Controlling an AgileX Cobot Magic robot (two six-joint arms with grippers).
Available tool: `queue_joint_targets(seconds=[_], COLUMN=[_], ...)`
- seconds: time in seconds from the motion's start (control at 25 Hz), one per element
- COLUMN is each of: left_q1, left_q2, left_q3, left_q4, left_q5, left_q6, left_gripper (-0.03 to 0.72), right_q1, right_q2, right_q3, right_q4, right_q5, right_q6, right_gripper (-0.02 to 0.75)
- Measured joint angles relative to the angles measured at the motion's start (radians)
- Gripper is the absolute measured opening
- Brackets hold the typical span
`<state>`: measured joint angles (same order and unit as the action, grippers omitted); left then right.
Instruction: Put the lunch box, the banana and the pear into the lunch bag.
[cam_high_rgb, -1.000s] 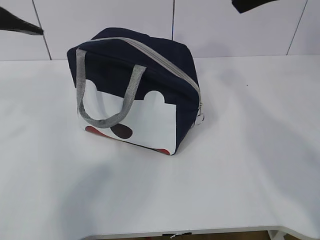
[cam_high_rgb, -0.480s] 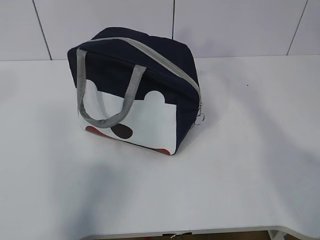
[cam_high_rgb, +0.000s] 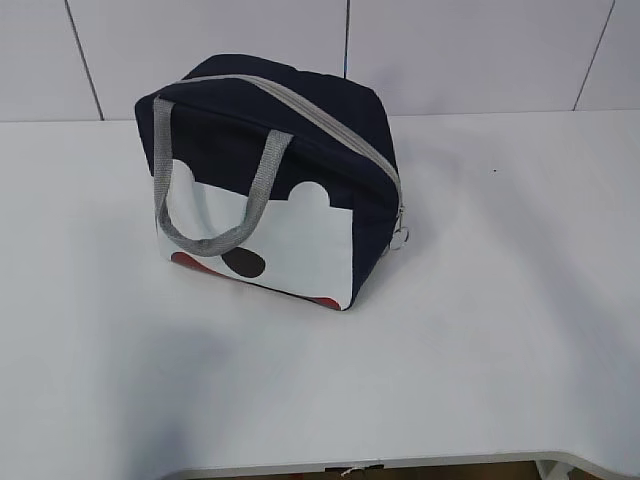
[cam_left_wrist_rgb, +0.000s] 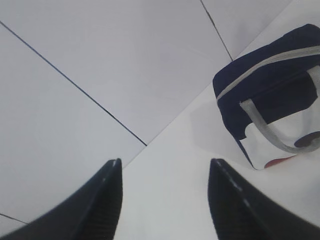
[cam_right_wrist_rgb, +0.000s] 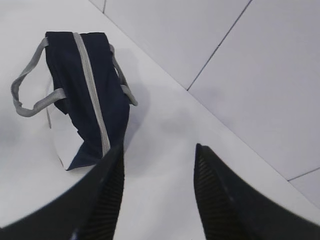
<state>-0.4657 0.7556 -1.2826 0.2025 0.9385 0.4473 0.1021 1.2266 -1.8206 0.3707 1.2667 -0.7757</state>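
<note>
The navy lunch bag (cam_high_rgb: 300, 150) stands on the white table (cam_high_rgb: 480, 300), its grey zipper (cam_high_rgb: 320, 115) shut along the top, a ring pull hanging at its right end and a grey handle lying over the white face. The left wrist view shows the lunch bag (cam_left_wrist_rgb: 270, 95) off to the right of my open left gripper (cam_left_wrist_rgb: 165, 162), nothing between the fingers. Seen from the right wrist, the lunch bag (cam_right_wrist_rgb: 75, 100) lies left of my open, empty right gripper (cam_right_wrist_rgb: 159, 147). Neither gripper appears in the exterior view. Lunch box, banana and pear are out of view.
A white tiled wall (cam_high_rgb: 450, 50) rises behind the table. The table's front edge (cam_high_rgb: 400, 465) runs along the bottom of the exterior view.
Dark arm parts that showed at the top left and top right corners of the exterior view a second ago have left it. The bag has not moved.
</note>
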Motion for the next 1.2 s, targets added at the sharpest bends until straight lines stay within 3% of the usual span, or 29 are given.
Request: queue_joint_targets(seconds=[0.36, 0.8, 1.2], left_q1=[-0.002, -0.002, -0.002], left_q2=[-0.064, -0.129, -0.315], left_q3=[0.0, 0.001, 0.267], left_q4=[0.002, -0.037, -0.144], left_q5=[0.092, 0.267, 0.212], left_q6=[-0.199, -0.297, -0.307], left_gripper=[0.4, 0.4, 0.4], right_q1=[0.0, 0.038, 0.038], right_q2=[-0.184, -0.49, -0.596], right_q3=[0.031, 0.38, 0.58], right_q4=[-0.156, -0.298, -0.288], right_q5=[0.005, 0.013, 0.013], right_q6=[0.096, 0.268, 0.355], right_gripper=[0.389, 0.389, 0.389])
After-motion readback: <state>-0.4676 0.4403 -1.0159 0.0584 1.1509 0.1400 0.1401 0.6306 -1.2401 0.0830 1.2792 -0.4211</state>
